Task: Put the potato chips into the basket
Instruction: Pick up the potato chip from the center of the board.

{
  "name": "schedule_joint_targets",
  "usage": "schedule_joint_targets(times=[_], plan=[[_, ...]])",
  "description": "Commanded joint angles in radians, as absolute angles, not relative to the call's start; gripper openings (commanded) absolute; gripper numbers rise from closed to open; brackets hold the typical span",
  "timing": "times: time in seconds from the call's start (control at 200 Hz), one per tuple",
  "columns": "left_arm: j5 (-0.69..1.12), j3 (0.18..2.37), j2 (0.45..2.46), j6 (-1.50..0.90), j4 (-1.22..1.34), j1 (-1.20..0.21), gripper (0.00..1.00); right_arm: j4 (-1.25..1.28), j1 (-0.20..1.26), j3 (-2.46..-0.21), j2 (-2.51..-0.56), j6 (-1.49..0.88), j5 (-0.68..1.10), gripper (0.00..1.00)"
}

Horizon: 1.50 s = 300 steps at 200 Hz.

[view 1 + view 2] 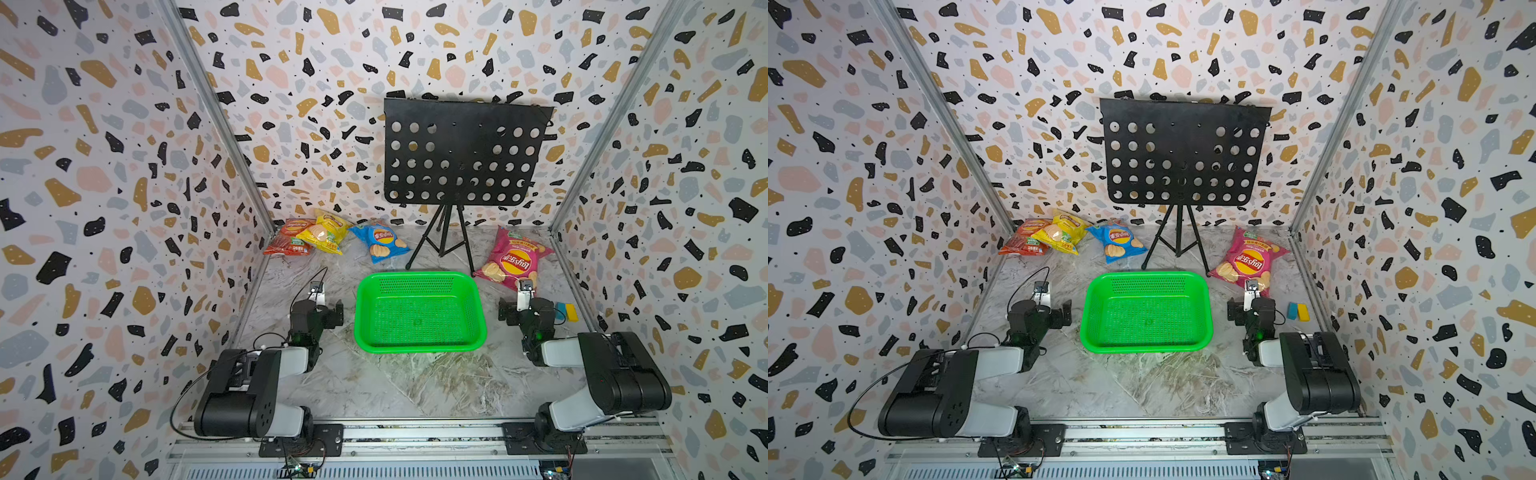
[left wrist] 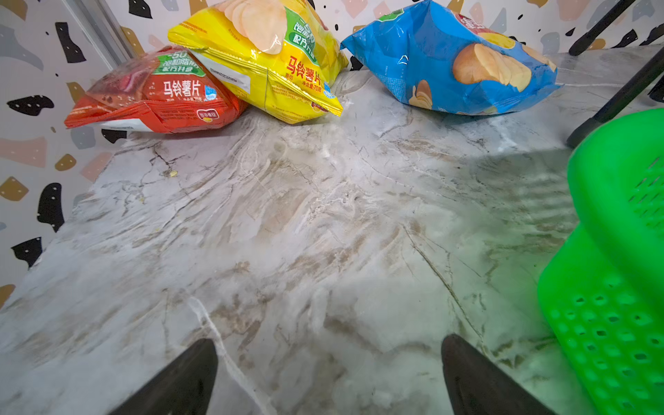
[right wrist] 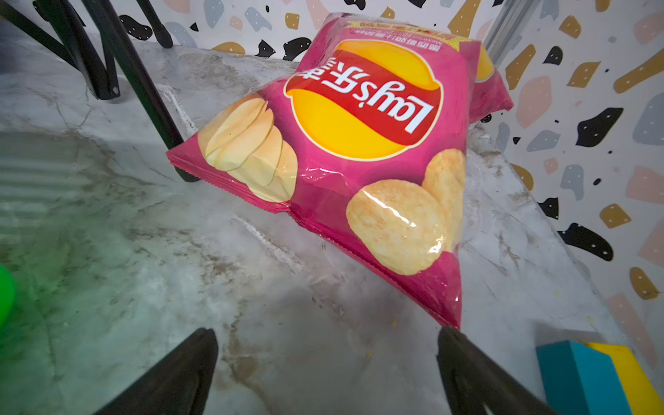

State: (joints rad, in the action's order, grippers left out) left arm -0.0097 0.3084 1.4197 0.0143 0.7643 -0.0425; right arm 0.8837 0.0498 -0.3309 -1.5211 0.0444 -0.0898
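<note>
Chip bags (image 1: 380, 241) behind basket (image 1: 419, 348)

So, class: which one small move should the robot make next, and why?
Probably ease the right arm forward toward the pink bag. Its jaws stand open just short of that bag's near corner, no other bag lies as close to an arm, and the basket holds nothing.

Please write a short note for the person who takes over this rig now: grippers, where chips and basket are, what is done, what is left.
Left gripper: jaws open, empty, beside the basket.
Right gripper: jaws open, empty, near the pink bag.
Red bag, yellow bag, blue bag: at the far end of the table.
Basket: empty.
Done: nothing.
To do: all four bags.
</note>
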Motion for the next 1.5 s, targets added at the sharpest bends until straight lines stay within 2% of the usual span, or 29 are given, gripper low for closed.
schedule_joint_targets(times=[0.0,0.966,1.036,1.111,1.187,1.262,1.387,1.497], plan=[[-0.018,0.331,1.409,0.013,0.789,-0.048,1.0,0.884,0.048,-0.351,-1.511,0.037,-0.097,1.0],[-0.004,0.35,1.374,0.033,0.754,-0.057,1.0,0.87,0.046,-0.359,-1.512,0.032,-0.1,1.0],[-0.022,0.428,1.238,0.034,0.458,-0.051,1.0,0.787,0.057,-0.384,-1.454,0.011,-0.207,1.0],[0.009,0.581,1.106,0.1,0.086,-0.048,1.0,0.343,0.083,-0.534,-1.279,-0.069,-0.334,1.0],[0.069,0.727,1.02,0.161,-0.251,-0.041,1.0,-0.078,0.083,-0.716,-1.164,-0.316,-0.41,1.0],[0.117,0.866,0.974,0.176,-0.55,-0.038,1.0,-0.326,0.082,-0.803,-1.113,-0.619,-0.474,1.0],[0.217,0.999,0.951,0.173,-0.858,-0.038,1.0,-0.4,0.064,-0.85,-1.085,-0.655,-0.221,0.98],[0.281,1.005,0.939,0.171,-0.924,-0.038,1.0,-0.579,0.057,-0.989,-1.178,-0.654,-0.165,0.95]])
